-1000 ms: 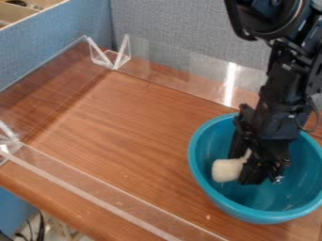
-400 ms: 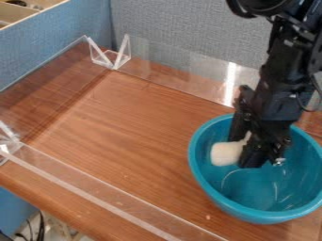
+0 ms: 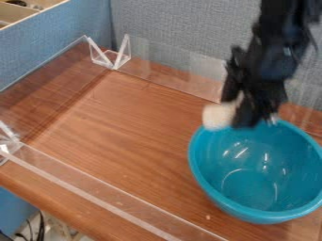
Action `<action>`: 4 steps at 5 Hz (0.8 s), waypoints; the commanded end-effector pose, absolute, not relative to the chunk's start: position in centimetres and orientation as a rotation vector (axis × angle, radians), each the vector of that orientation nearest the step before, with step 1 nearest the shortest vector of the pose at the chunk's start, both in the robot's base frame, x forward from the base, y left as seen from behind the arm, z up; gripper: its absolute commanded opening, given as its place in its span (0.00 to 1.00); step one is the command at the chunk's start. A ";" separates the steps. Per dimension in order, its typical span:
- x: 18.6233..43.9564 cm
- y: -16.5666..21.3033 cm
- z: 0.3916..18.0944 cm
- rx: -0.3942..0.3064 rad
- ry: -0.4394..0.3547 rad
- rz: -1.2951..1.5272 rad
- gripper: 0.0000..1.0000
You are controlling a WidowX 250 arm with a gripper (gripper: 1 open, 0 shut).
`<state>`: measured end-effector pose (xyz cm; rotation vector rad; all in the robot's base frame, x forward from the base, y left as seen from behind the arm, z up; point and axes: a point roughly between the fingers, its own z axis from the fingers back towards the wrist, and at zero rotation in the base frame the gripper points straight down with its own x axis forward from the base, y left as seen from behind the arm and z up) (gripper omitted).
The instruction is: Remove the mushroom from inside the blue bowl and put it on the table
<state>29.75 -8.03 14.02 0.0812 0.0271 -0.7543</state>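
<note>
The mushroom (image 3: 221, 114) shows as a cream-white stem end sticking out to the left of my gripper (image 3: 244, 115), which is shut on it; the cap is hidden between the black fingers. Gripper and mushroom hang above the far left rim of the blue bowl (image 3: 258, 174), clear of its inside. The bowl, glossy teal with nothing in it, sits at the right of the table (image 3: 113, 132). The gripper points downward and is motion-blurred.
Low clear acrylic walls (image 3: 75, 179) edge the reddish-brown tabletop, with a clear bracket (image 3: 111, 54) at the far left corner. A blue fabric backdrop (image 3: 176, 28) stands behind. Bare wood spreads left of the bowl.
The gripper has risen out of the bowl with the mushroom in its grasp and shifted left toward the bowl's far rim. The bowl stayed put.
</note>
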 end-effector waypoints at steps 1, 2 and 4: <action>30.8 -3.0 18.6 0.134 -0.055 -0.635 0.00; 29.8 -2.9 17.9 0.121 -0.040 -0.642 0.00; 29.4 -4.1 16.9 0.106 -0.034 -0.714 0.00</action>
